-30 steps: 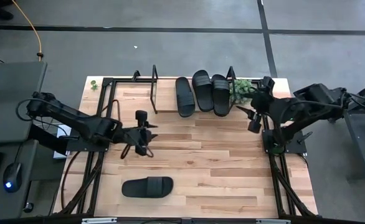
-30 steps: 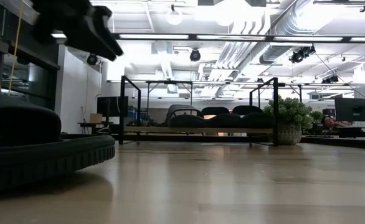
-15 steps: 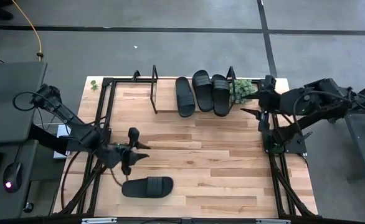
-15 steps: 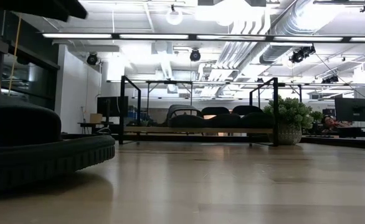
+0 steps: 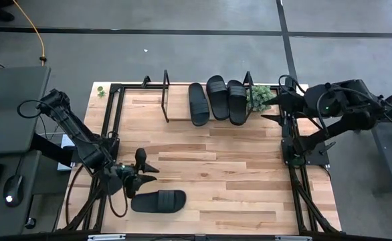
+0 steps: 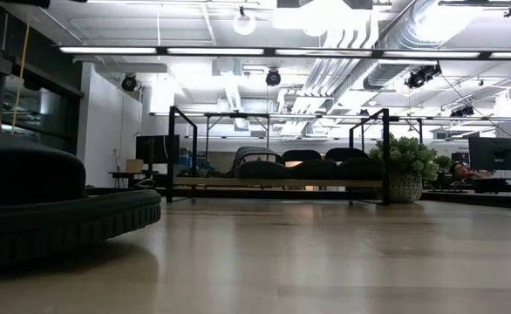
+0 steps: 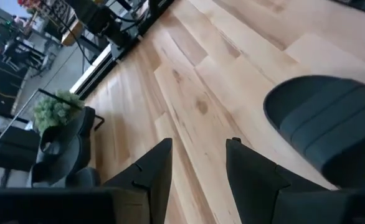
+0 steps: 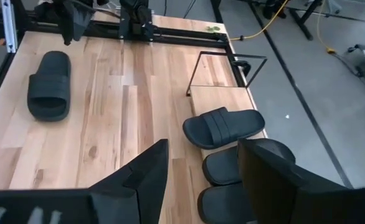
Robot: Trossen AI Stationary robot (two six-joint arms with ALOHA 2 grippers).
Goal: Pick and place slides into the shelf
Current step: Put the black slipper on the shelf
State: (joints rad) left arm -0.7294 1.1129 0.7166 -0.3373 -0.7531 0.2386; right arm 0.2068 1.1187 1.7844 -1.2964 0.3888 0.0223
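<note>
Now left hand (image 5: 142, 173) open over lone matte-black slide (image 5: 158, 201), w/ wide strap.

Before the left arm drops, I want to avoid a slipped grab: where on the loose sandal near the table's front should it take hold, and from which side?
Probably the heel end of the sandal, from the left. It lies flat, sole down, lengthwise across the table, and the strap is its only raised part. The left end effector, open, hovers just behind it.
</note>
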